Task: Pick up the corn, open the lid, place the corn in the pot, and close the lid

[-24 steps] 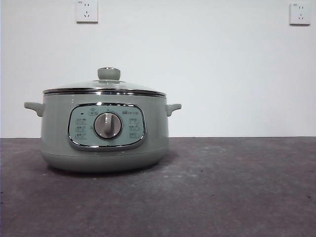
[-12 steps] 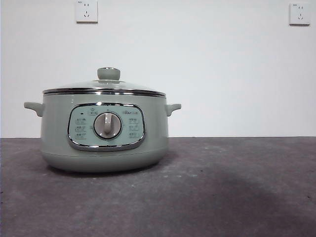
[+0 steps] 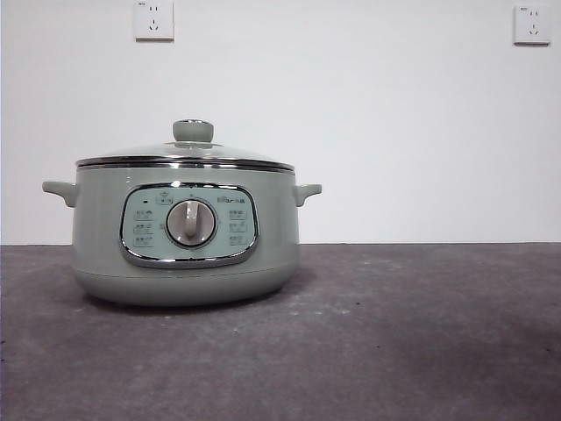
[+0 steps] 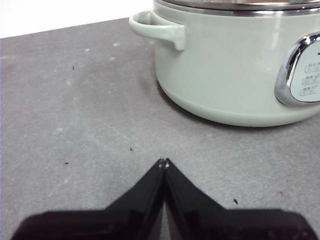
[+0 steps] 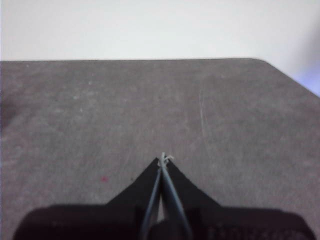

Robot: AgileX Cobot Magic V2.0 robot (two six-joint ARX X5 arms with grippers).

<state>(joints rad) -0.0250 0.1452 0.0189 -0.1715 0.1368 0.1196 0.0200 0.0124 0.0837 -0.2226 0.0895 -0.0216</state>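
The sage-green pot (image 3: pixel 184 237) stands on the dark table at the left of the front view, control panel and silver dial (image 3: pixel 191 223) facing me. The glass lid (image 3: pixel 184 156) sits closed on it, its green knob (image 3: pixel 193 131) on top. The corn is not in view in any frame. My left gripper (image 4: pixel 163 163) is shut and empty, low over the table a short way from the pot (image 4: pixel 235 65) and its side handle (image 4: pixel 157 29). My right gripper (image 5: pixel 163 159) is shut and empty over bare table. Neither arm shows in the front view.
Two wall sockets (image 3: pixel 153 19) (image 3: pixel 532 24) are on the white wall behind. The table's far edge and rounded corner (image 5: pixel 260 61) show in the right wrist view. Small dark specks lie on the table near the left gripper.
A faint shadow on the table at the right of the front view has shifted and faded. The pot and lid have not moved.
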